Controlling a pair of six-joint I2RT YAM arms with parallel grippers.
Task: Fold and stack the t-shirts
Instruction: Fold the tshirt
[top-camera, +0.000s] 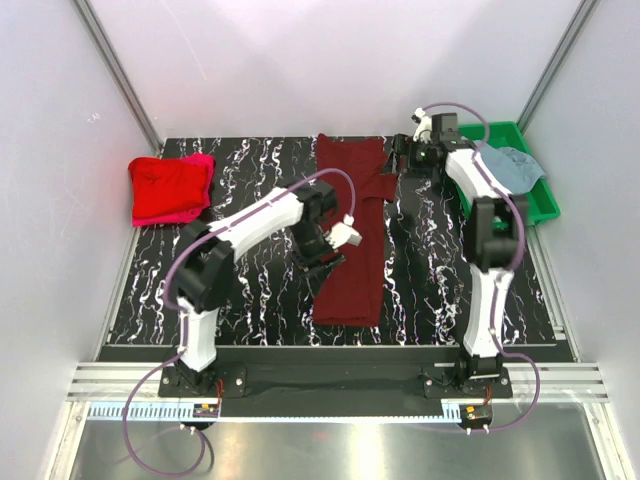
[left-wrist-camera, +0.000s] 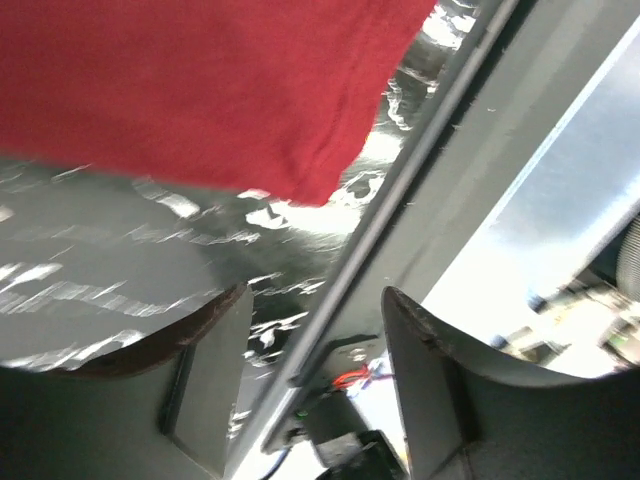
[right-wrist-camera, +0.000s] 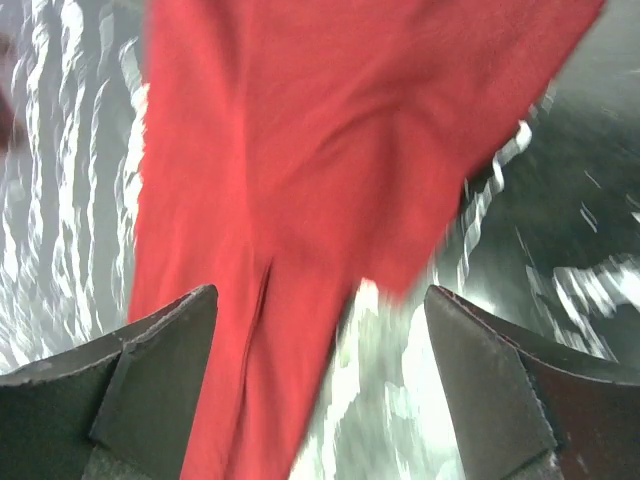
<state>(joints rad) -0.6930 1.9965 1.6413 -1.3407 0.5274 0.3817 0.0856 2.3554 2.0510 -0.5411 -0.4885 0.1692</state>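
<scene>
The dark maroon t-shirt (top-camera: 362, 262) lies as a long folded strip down the middle of the black marbled table (top-camera: 255, 165), with one sleeve (top-camera: 384, 186) sticking out to the right near its far end. My left gripper (top-camera: 318, 262) is open at the strip's left edge, just above the table; in the left wrist view (left-wrist-camera: 315, 295) its jaws are empty and the cloth (left-wrist-camera: 200, 90) lies ahead of them. My right gripper (top-camera: 402, 160) is open over the sleeve; the right wrist view (right-wrist-camera: 320, 295) shows the cloth (right-wrist-camera: 300, 150) below the spread jaws.
The folded bright red t-shirt (top-camera: 165, 190) lies at the far left on the pink one (top-camera: 203, 160). The grey-blue t-shirt (top-camera: 507, 166) lies crumpled in the green tray (top-camera: 540, 205) at the far right. White walls enclose the table.
</scene>
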